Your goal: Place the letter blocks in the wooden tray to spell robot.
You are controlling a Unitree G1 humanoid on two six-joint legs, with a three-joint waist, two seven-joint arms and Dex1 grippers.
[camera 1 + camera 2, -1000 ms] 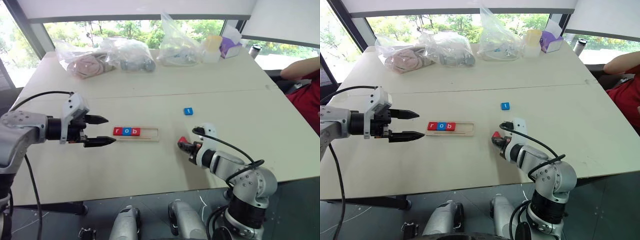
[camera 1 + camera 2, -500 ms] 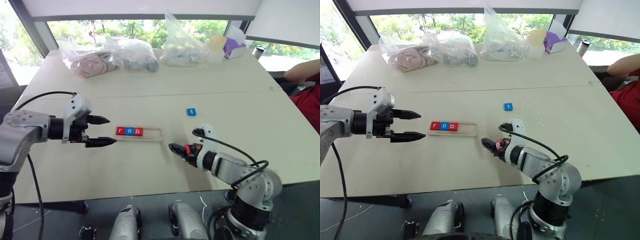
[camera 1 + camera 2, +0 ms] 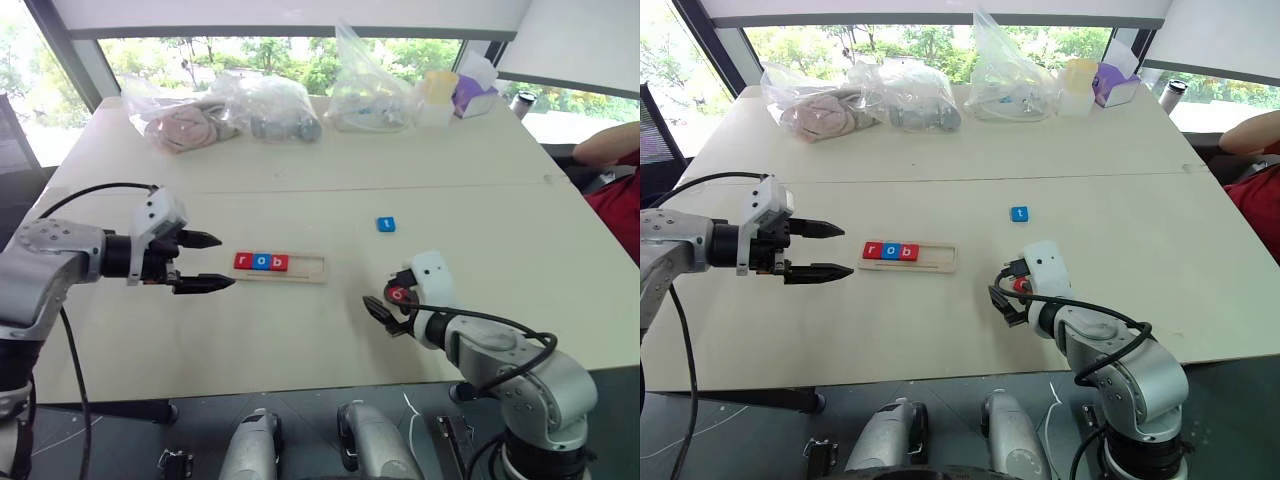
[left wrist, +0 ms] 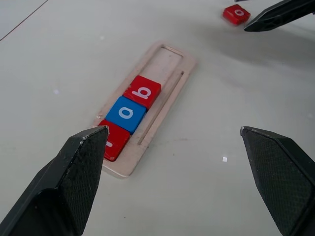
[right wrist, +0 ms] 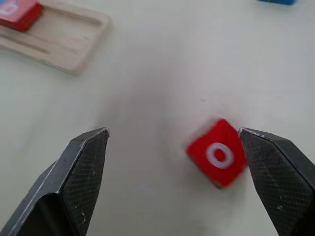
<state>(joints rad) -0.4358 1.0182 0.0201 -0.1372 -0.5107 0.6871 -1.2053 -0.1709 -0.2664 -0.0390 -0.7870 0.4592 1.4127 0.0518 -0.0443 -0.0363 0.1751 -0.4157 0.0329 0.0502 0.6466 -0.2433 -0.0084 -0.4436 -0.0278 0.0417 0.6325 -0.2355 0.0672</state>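
1. Risk first: our right pincer (image 5: pixel 172 142) stands released, and the red o block (image 5: pixel 218 158) lies loose on the desk (image 3: pixel 300 190), skewed, just beside one fingertip (image 5: pixel 275 167); closing now may spin or flick it.
2. Our left pincer (image 4: pixel 172 132) hangs released near the wooden tray (image 3: pixel 312 268), which holds r, o, b; a bump could shift it.
3. Beyond our right pincer lies the blue t block (image 3: pixel 386 224), apart.

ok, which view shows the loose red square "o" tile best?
Right wrist view: the red square "o" tile lies large on the table between that open gripper's fingers, letter readable. Left wrist view shows it small at a corner; both eye views show it small beside the right gripper.
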